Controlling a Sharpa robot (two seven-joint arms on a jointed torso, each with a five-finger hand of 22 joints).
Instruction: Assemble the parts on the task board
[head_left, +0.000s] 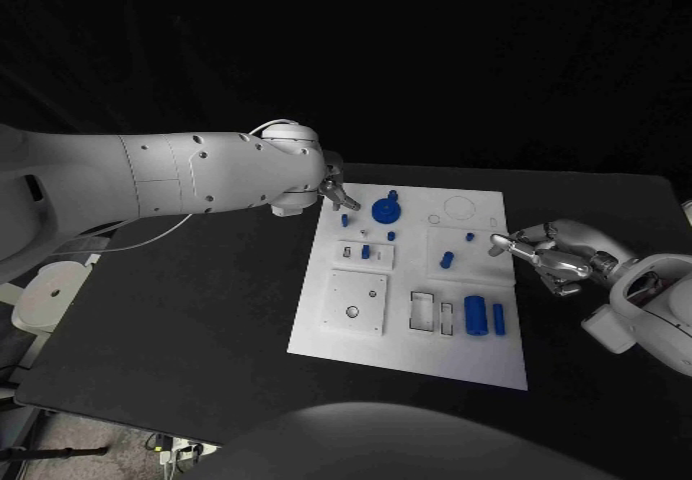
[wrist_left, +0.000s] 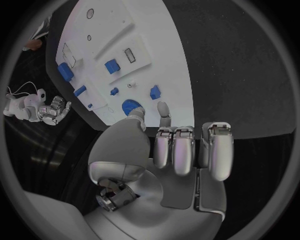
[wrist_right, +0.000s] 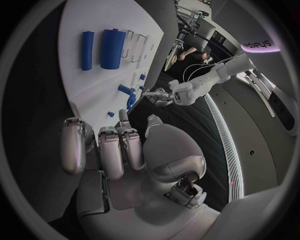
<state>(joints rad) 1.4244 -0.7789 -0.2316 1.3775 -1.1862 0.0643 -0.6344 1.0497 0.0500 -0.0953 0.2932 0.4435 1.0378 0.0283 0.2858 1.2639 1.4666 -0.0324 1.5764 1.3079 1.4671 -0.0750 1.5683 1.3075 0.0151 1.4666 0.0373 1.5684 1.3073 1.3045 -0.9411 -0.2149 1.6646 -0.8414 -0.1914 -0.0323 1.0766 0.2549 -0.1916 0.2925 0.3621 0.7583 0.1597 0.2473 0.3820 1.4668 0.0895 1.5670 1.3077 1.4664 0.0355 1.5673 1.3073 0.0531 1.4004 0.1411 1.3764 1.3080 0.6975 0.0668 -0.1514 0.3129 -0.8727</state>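
In the head view the white task board (head_left: 335, 330) lies in the middle of the black table (head_left: 173, 330), with small blue parts spread over it. A round blue disc (head_left: 387, 210) sits near the board's far left corner, a short blue peg (head_left: 447, 260) lies near the middle, and a thick blue cylinder (head_left: 475, 316) lies beside a thinner blue bar (head_left: 499, 318) toward the near right side. The left hand (head_left: 335, 193) hangs over the board's far left corner, just beside the disc, its fingers pointing down toward the board; nothing is seen between them. The right hand (head_left: 555, 257) sits at the board's right edge, one finger stretched toward the board and the others curled, holding nothing. In the left wrist view the left hand (wrist_left: 181, 155) has its fingers (wrist_left: 182, 155) lying side by side and slightly bent, with no part in them; the disc (wrist_left: 130, 107) lies just past the thumb tip, a small blue part (wrist_left: 155, 91) sits near the fingertips, and the board (wrist_left: 150, 35) stretches away beyond, with the right hand (wrist_left: 53, 111) small at its far edge. In the right wrist view the right hand (wrist_right: 119, 160) shows loosely bent fingers (wrist_right: 103, 152), empty, next to the board (wrist_right: 81, 90); the cylinder (wrist_right: 113, 48) and the bar (wrist_right: 87, 50) stand out on it, the peg (wrist_right: 125, 90) lies nearer, and the left hand (wrist_right: 159, 95) reaches down at the board's opposite side.
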